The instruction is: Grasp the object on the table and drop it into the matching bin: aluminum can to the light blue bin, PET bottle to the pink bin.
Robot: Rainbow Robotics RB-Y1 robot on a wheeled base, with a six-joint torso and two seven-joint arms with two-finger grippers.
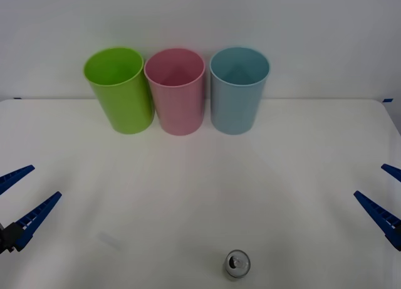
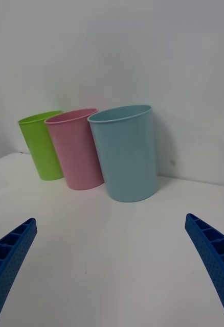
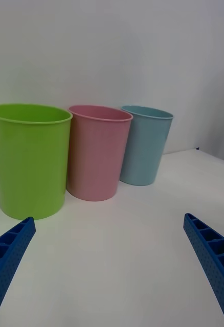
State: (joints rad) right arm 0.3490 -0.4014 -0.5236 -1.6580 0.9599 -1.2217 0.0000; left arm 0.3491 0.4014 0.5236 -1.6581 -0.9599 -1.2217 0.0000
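Observation:
A small aluminum can (image 1: 237,264) with a silver top and pull tab stands upright on the white table (image 1: 200,195) near its front edge, slightly right of centre. At the back of the table the light blue bin (image 1: 238,91) stands right of the pink bin (image 1: 176,91). Both bins show again in the wrist views: light blue bin (image 2: 126,153) (image 3: 144,144), pink bin (image 2: 76,148) (image 3: 96,152). My left gripper (image 1: 22,195) hangs open at the left edge. My right gripper (image 1: 385,195) is open at the right edge. Both are far from the can and hold nothing.
A lime green cup (image 1: 119,88) stands left of the pink bin, touching or nearly touching it. A plain white wall rises behind the three cups. Wide bare tabletop lies between the cups and the can.

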